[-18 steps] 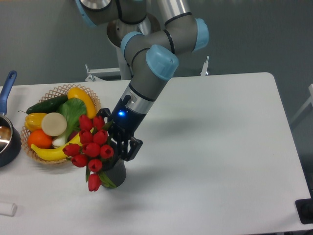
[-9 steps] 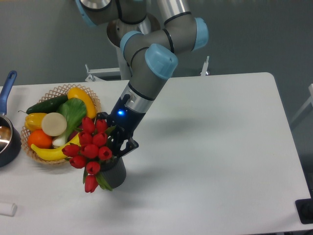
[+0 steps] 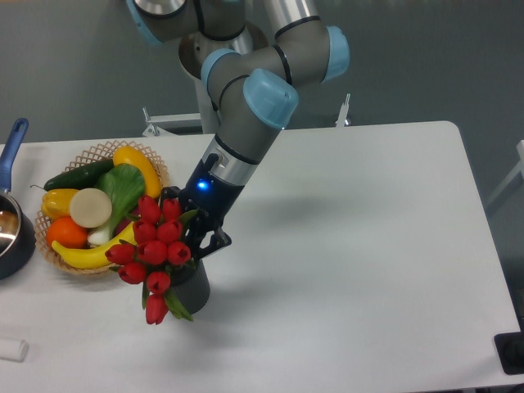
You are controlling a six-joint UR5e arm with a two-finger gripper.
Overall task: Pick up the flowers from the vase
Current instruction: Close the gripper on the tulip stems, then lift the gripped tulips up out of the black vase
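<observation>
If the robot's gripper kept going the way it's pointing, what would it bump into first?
Probably nothing new: the gripper points down and to the left, and the flowers are already right at its jaws. Pushing on, it would likely press into the bunch and the vase just beneath. One view leaves depth uncertain.

Arm (image 3: 246, 123): grey metal tube links, rounded grey joint housings capped in light blue plastic. Silver band at the wrist, then a black section with one small blue indicator light lit. Hand (image 3: 199, 237): black, angular two-finger unit, partly hidden.
</observation>
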